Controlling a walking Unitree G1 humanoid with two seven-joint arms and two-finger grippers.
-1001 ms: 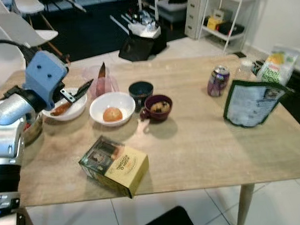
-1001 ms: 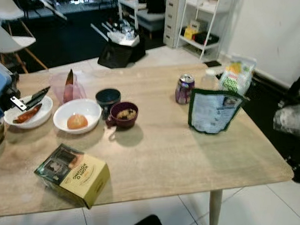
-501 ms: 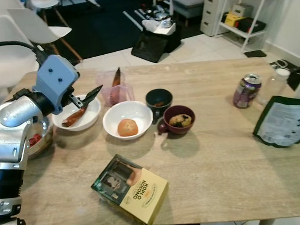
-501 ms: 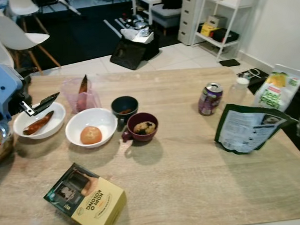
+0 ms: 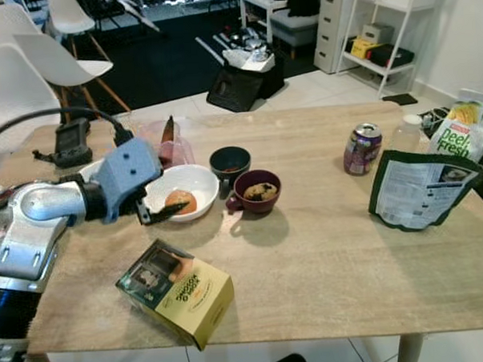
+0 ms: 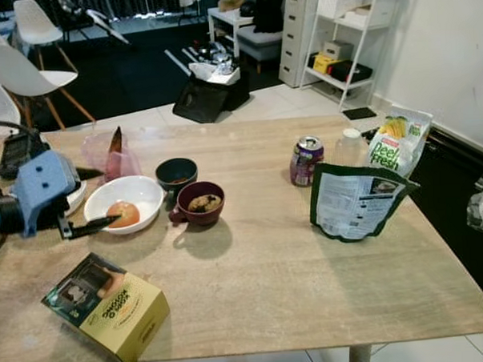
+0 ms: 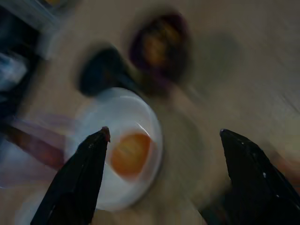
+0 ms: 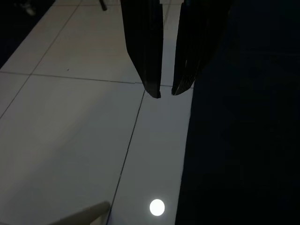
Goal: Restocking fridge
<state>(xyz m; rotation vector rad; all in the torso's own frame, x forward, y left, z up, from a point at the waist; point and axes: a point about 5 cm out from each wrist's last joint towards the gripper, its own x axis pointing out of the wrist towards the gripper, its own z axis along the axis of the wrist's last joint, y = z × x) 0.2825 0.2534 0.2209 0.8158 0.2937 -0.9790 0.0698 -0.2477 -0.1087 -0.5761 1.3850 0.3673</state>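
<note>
My left gripper (image 6: 108, 196) is open low over the wooden table (image 5: 325, 257), at the near-left rim of a white bowl (image 5: 203, 179) that holds an orange bun (image 5: 181, 201). In the blurred left wrist view, the wide-spread fingers (image 7: 79, 178) frame that bowl and bun (image 7: 129, 153). Around it stand a dark bowl (image 5: 229, 160), a maroon mug of food (image 5: 258, 191), a pink container (image 5: 168, 144), a purple soda can (image 5: 362, 148), a clear bottle (image 5: 405, 134), a dark green pouch (image 5: 422, 191), a Peel Fresh bag (image 5: 462, 131) and a yellow-green box (image 5: 174, 292). My right gripper (image 8: 167, 92) hangs shut over floor tiles.
Behind my left arm a second white bowl (image 5: 89, 170) is partly hidden, and a black device with a cable (image 5: 70, 142) lies near the table's far left edge. White chairs (image 5: 48, 57), a black bag (image 5: 237, 81) and shelving (image 5: 379, 31) stand beyond the table.
The camera view has shifted. My left gripper has come down and to the right, from over the far-left white bowl to the bowl with the bun, still open.
</note>
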